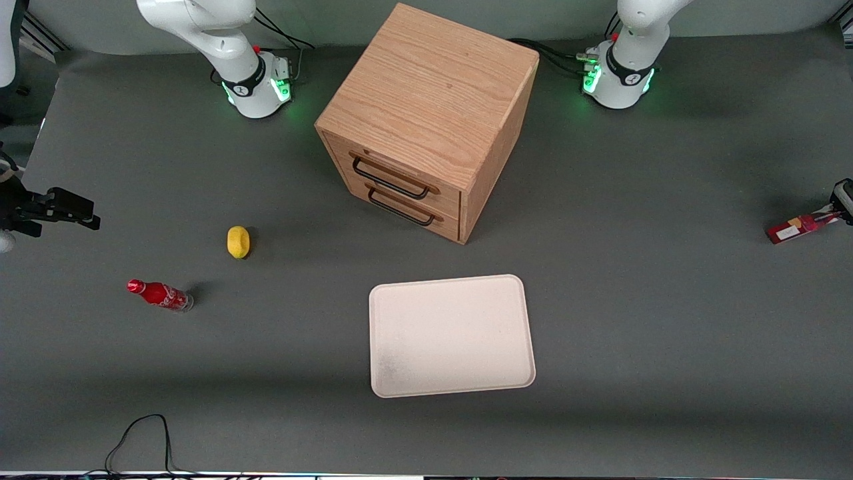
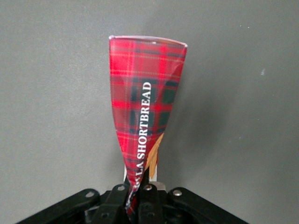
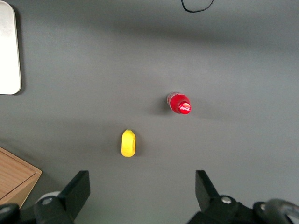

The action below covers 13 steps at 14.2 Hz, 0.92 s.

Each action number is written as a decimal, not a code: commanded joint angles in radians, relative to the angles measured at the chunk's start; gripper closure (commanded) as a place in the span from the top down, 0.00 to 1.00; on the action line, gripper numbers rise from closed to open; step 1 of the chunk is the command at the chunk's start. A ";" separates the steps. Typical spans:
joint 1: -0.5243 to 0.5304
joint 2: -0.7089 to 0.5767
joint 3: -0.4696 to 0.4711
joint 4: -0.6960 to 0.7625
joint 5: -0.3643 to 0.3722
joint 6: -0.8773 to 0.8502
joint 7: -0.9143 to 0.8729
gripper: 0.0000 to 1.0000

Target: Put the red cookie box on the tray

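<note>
Left wrist view: end effector point(image 2: 138, 198) pinches red-tartan red cookie box point(image 2: 145, 107).

Front camera looks steeply down over the table; the tool point(image 2: 138, 205) camera looks close along its held red cookie box point(image 2: 147, 107).

A wooden cabinet point(image 1: 426, 87) stands on the dark grey bench point(image 1: 633, 300), turned at an angle so that one corner points toward the front camera. Its front holds two drawers, an upper one point(image 1: 436, 195) and a lower one point(image 1: 445, 225), each with a black wire handle; both are closed. A yellow lemon point(image 1: 238, 241) lies on the bench nearer to the front camera than the cabinet, toward the parked arm's end. A small red cola bottle point(image 1: 160, 295) with a red cap stands upright, farther from the cabinet than the lemon and nearer to the camera. A black cable point(image 1: 140, 433) loops onto the bench at the edge closest to the camera, well apart from the cabinet.
</note>
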<state>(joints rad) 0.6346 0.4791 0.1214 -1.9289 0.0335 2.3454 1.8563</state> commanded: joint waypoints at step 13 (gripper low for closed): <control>-0.176 -0.158 0.000 0.401 0.031 -0.645 -0.329 0.00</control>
<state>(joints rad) 0.5067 0.3352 0.1088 -1.6288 0.0317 1.8202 1.6482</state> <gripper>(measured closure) 0.960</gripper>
